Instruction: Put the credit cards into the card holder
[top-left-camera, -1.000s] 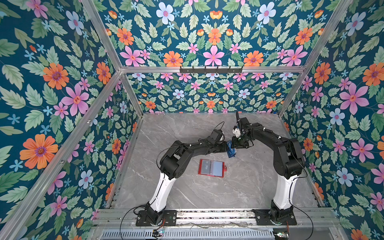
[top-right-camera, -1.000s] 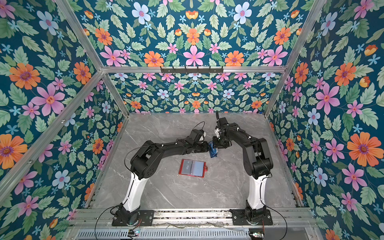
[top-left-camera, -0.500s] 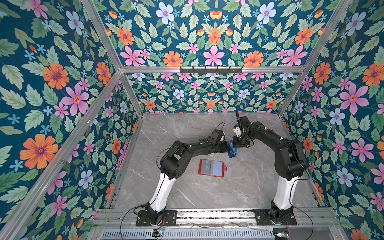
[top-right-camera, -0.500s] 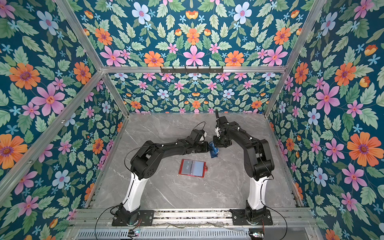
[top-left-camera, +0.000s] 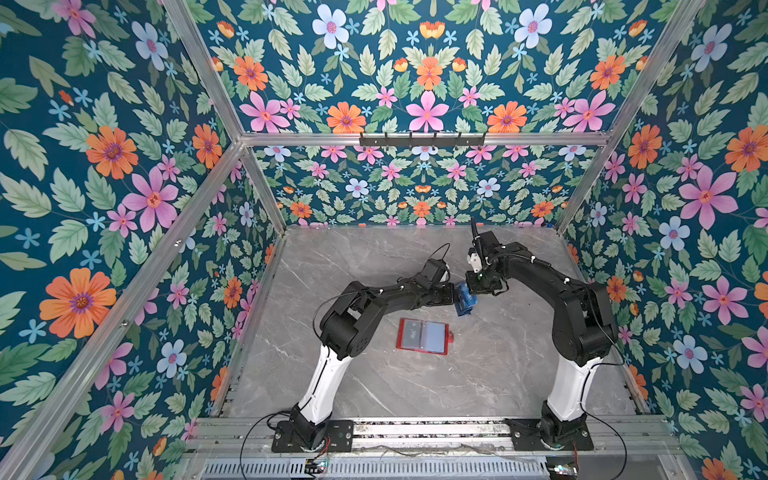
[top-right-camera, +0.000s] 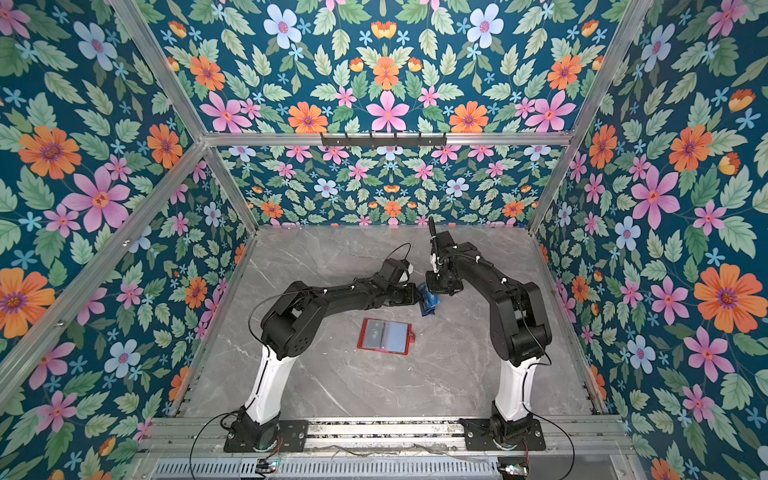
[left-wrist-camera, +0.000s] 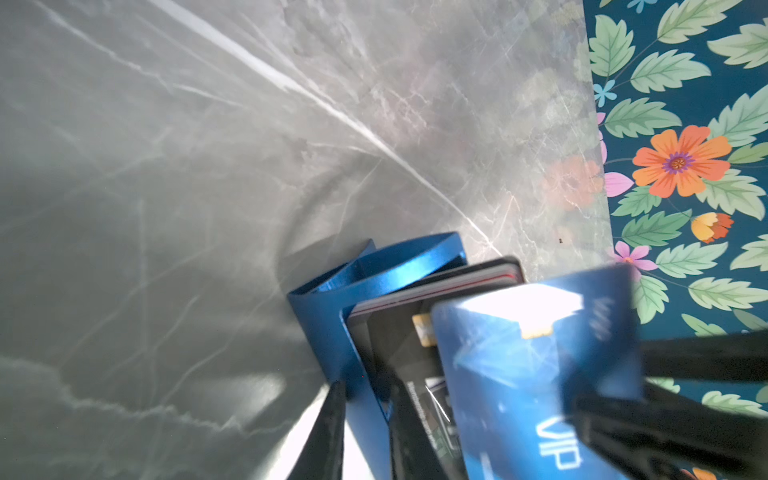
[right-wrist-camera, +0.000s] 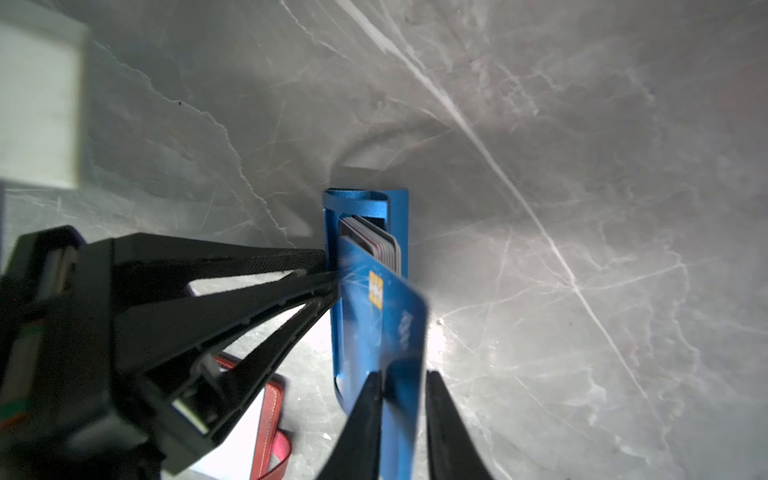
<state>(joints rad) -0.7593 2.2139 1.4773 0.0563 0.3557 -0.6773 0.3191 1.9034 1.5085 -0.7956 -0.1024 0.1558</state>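
The step in hand is drawing one card out of the stand (top-left-camera: 463, 300), which sits on the table (top-left-camera: 498, 374) between the two grippers. The left gripper (right-wrist-camera: 330, 268) is clamped on the stand's side wall, one jaw outside it and one inside. The right gripper (right-wrist-camera: 403, 376) straddles the blue card (left-wrist-camera: 540, 353), which tilts out of the stand in front of the black card (left-wrist-camera: 395, 345) and the other cards (right-wrist-camera: 384, 245). Its jaws are narrow, and one is against the card's face. I cannot tell whether the other has met it, since the card lies slantwise in the gap. The holder (top-left-camera: 423, 336) lies open and flat near the stand but apart from it, toward the front of the table, with nothing pinning it.

To do this well, I judge the pinch should be complete and square before any pull, because a slanted card can swivel or slip. The pull should run along the card's own plane, up out of the stand, so the black card is not dragged along. The left grip should press the stand down against that pull. A hold near one short edge leaves the far edge free to enter a sleeve (top-left-camera: 432, 337). The holder will probably slide when a card pushes in, so it needs bracing.
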